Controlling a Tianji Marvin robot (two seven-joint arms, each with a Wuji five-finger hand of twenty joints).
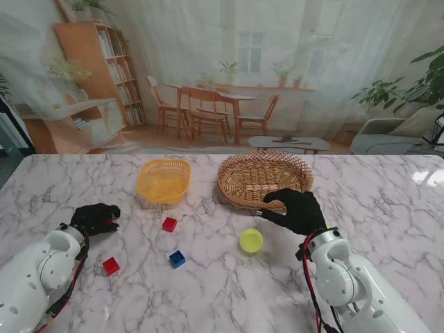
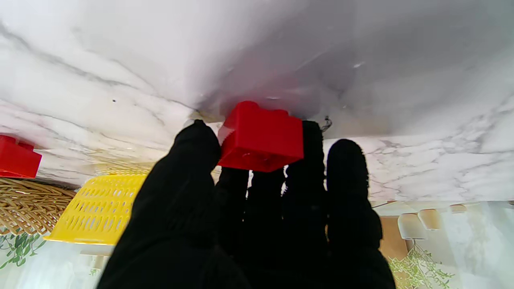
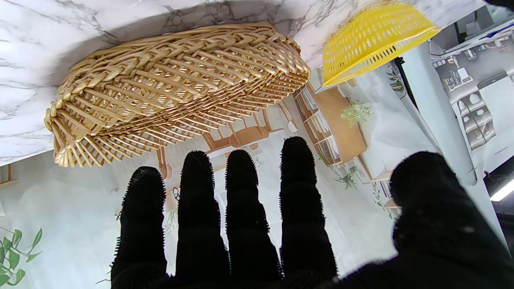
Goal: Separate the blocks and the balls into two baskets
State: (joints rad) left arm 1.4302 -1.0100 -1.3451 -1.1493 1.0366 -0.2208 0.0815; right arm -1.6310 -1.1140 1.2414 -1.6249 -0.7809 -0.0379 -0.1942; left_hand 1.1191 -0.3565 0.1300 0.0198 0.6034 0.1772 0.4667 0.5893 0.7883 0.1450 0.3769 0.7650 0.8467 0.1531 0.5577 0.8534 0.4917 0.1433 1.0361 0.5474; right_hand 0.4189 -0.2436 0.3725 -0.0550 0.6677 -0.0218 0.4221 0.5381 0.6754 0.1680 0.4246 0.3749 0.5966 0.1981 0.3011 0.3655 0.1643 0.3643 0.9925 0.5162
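While a red block (image 2: 261, 138) is pinched in the left hand (image 1: 96, 218) just over the bench (image 1: 388, 194), the right hand (image 1: 298, 210) is held spread beside the wicker basket (image 1: 260, 177).

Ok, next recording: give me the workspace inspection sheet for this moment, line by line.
Surface: white marble-look table, no spills seen.
Job's things: yellow plastic basket and wicker basket side by side at the far side; nothing visible inside either. Loose on the table: red block, second red block, blue block, yellow-green ball.
Clutter: nothing seen.
Hands: left hand pinching a third red block; right hand open, at the wicker basket's near rim.
Cables: red and black wires along both forearms.
Surroundings: printed dining-room backdrop behind the table.
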